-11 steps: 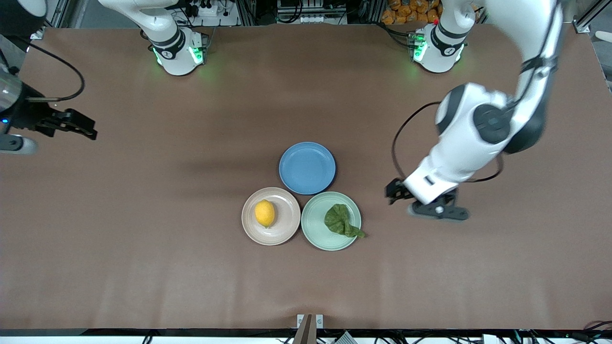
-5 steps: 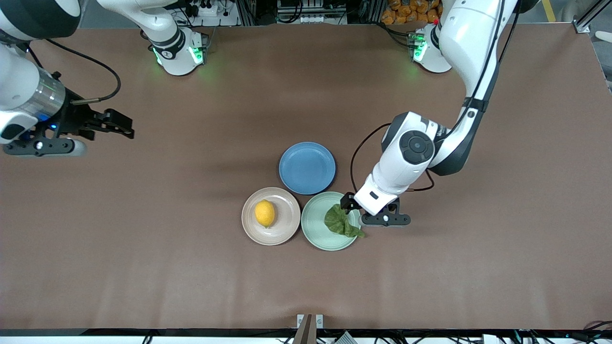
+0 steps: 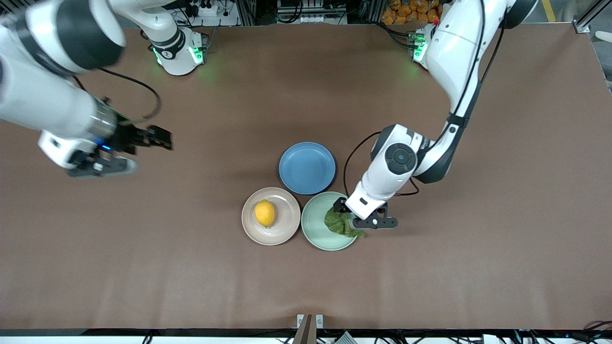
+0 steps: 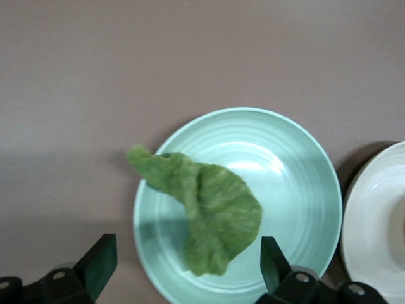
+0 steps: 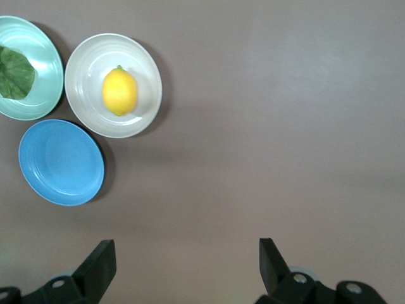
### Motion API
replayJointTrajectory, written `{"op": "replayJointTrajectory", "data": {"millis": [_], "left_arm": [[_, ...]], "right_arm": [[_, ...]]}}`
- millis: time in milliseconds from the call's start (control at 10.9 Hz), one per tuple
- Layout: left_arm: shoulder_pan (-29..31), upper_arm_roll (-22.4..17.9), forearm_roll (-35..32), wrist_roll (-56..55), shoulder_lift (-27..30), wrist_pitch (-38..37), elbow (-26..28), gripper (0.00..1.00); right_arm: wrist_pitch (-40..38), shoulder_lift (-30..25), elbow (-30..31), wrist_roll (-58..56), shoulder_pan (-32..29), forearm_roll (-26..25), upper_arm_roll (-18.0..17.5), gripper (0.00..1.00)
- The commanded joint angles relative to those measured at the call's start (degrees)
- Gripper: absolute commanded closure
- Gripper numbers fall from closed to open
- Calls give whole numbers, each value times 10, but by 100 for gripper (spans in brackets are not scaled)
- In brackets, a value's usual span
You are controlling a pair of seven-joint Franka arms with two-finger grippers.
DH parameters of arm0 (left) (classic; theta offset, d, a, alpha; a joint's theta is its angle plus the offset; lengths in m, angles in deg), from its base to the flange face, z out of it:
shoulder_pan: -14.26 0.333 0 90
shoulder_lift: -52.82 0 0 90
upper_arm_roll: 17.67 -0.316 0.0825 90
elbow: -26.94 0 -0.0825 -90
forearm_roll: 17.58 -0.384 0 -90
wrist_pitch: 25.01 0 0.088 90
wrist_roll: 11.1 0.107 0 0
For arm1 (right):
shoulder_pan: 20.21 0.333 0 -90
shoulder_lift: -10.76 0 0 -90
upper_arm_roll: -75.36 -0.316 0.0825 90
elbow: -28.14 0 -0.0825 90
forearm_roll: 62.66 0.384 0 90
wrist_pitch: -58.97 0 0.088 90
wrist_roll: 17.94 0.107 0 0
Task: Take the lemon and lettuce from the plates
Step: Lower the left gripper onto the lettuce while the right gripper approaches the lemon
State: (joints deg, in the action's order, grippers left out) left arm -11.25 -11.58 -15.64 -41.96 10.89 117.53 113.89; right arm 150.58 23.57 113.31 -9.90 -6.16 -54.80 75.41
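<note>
The lemon (image 3: 264, 213) lies on the beige-pink plate (image 3: 285, 225). The lettuce (image 3: 339, 224) lies on the pale mint plate (image 3: 314, 224), its tail over the rim. My left gripper (image 3: 345, 210) is open, low over the lettuce and the mint plate's rim. In the left wrist view the lettuce (image 4: 212, 212) lies on the plate (image 4: 297, 164), with my open left gripper (image 4: 186, 261) over its edge and not touching it. My right gripper (image 3: 161, 137) is open and empty over bare table toward the right arm's end. The right wrist view shows the gripper (image 5: 186, 258) apart from the lemon (image 5: 119, 91).
An empty blue plate (image 3: 307, 168) sits against both plates, farther from the front camera. It also shows in the right wrist view (image 5: 60, 161). The brown table (image 3: 430, 277) is bare elsewhere.
My left gripper has swung in from the left arm's end and come down over the lettuce. My right gripper has moved toward the plates. Lemon and lettuce have not moved.
</note>
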Motion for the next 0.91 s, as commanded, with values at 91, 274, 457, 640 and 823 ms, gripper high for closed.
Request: {"op": "replayJointTrajectory", "data": {"millis": [91, 274, 457, 640, 823], "left_arm": [[-27, -10, 10, -27, -48, 33, -36, 0], [-27, -11, 7, -26, -61, 34, -38, 0], [-27, -12, 7, -26, -72, 38, -40, 5], [-28, -12, 6, -25, -89, 52, -48, 10], [-44, -29, 7, -26, -90, 54, -48, 25]], "right_arm": [[44, 62, -18, 7, 48, 7, 2, 0], [79, 89, -17, 7, 56, 14, 2, 0], [92, 111, -18, 45, 66, 34, 2, 0], [118, 132, -18, 86, 75, 40, 2, 0], [124, 159, -19, 125, 81, 40, 2, 0]]}}
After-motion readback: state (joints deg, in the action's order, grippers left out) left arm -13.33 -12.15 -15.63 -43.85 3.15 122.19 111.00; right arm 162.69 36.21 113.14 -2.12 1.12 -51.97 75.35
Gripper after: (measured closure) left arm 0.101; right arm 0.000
